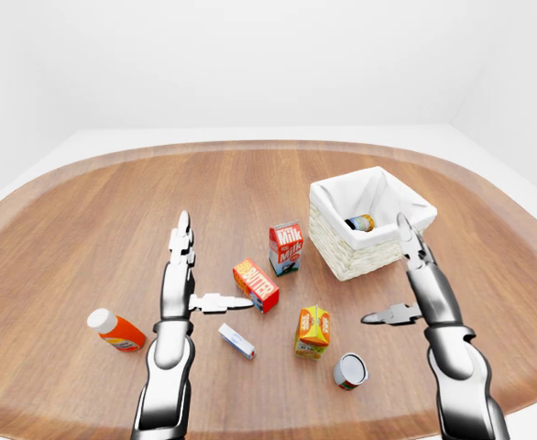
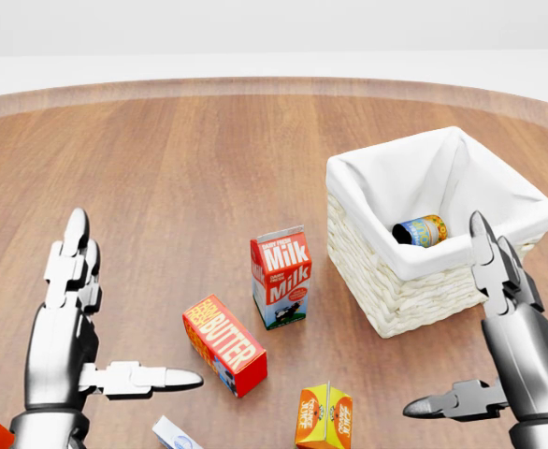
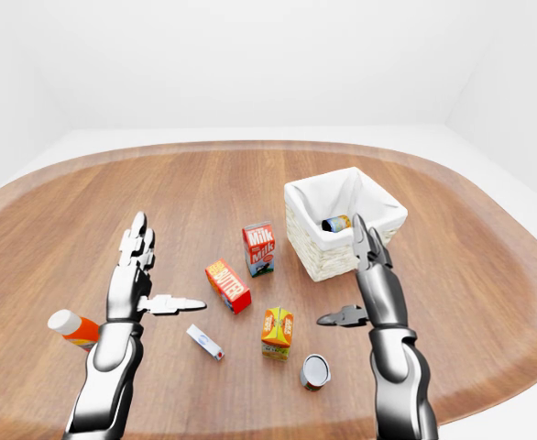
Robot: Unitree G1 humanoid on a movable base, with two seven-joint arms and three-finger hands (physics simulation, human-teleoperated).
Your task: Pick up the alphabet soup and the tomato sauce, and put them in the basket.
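Observation:
A white-lined wicker basket (image 2: pixel 379 281) stands at the right of the head view. A can with a yellow and blue label (image 2: pixel 420 229) lies on its side inside it. A second can (image 1: pixel 349 370), red-labelled with its silver end showing, lies on the table near the bottom of the left-eye view, below and left of my right hand. My right hand (image 2: pixel 442 313) is open and empty, just below the basket's near wall. My left hand (image 2: pixel 134 309) is also open and empty, fingers spread, to the left of the butter box.
A milk carton (image 2: pixel 281 277) stands left of the basket. A butter box (image 2: pixel 223 344) and an orange carton (image 2: pixel 324 416) lie below it. A small white box (image 1: pixel 236 341) and a white-capped orange bottle (image 1: pixel 115 330) lie near my left arm. The round wooden table's edge (image 1: pixel 525 394) curves close by.

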